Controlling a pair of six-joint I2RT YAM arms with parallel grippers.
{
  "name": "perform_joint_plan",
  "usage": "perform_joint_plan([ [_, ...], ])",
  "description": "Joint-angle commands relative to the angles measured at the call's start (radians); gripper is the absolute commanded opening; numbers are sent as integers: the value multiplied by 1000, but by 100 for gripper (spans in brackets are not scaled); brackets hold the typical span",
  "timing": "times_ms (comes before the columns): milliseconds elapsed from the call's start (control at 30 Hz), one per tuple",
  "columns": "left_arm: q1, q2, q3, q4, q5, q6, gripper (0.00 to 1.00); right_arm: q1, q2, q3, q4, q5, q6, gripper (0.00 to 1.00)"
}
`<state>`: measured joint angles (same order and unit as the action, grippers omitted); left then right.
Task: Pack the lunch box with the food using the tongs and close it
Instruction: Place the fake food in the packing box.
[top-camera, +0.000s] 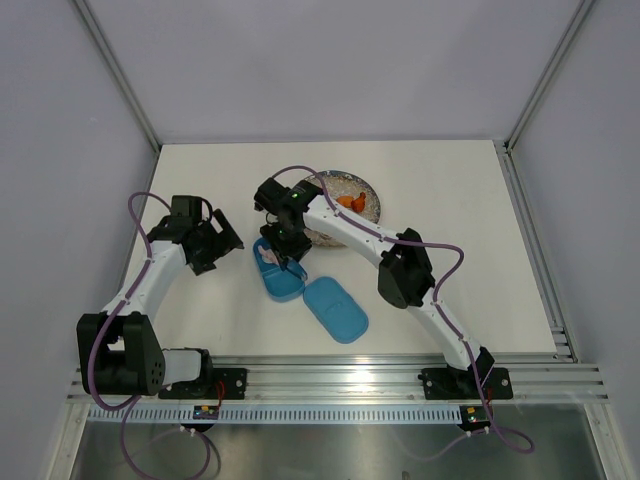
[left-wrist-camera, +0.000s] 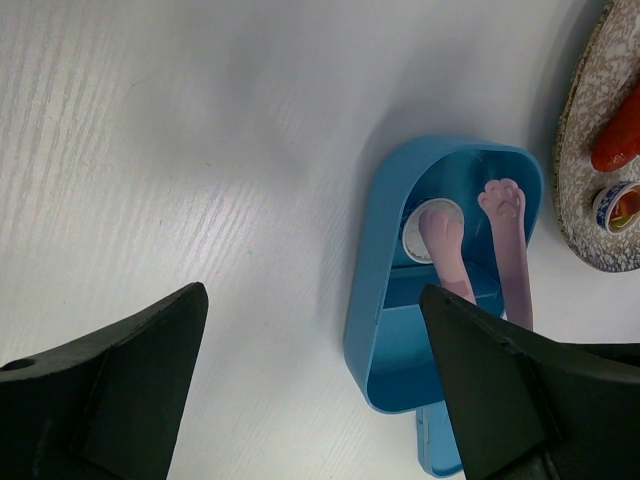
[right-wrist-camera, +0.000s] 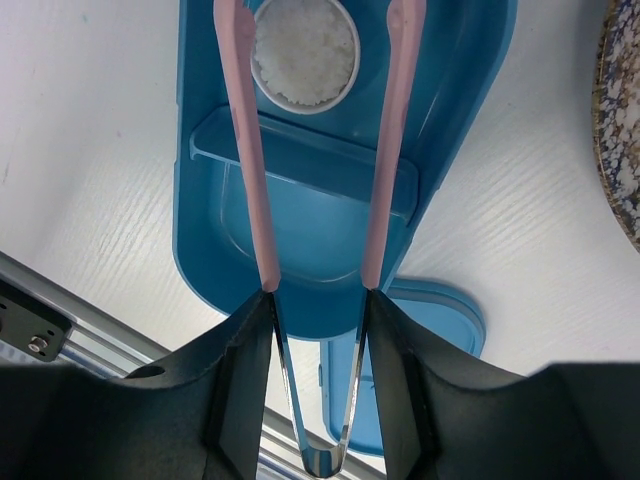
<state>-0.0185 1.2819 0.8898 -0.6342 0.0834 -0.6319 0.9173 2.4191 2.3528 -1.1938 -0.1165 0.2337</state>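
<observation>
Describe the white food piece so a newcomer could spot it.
Find the open blue lunch box beside the speckled plate, mid-table. In its compartment away from the lid, between the pink tongs' tips, lies the white round piece. It alone is white and boxed; the plate's food is orange or red.

lunch box (right-wrist-camera: 300, 230): I see plain blue
tongs (right-wrist-camera: 247, 150): pale pink
plate (left-wrist-camera: 575, 200): my feed shows brown-grey speckle
desk (left-wrist-camera: 150, 150): white, faint grain

speckled round plate (left-wrist-camera: 578, 190), white table (top-camera: 460, 250), aluminium rail (top-camera: 340, 372)
</observation>
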Motion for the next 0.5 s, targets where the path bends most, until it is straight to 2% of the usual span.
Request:
perform_joint_plan([
  [0,6,-26,-6,28,15,11,92,12,-89,40,5,28,4,48],
  [467,8,-18,-17,41,27,-3,92,-4,-285,-134,72,179,15,47],
])
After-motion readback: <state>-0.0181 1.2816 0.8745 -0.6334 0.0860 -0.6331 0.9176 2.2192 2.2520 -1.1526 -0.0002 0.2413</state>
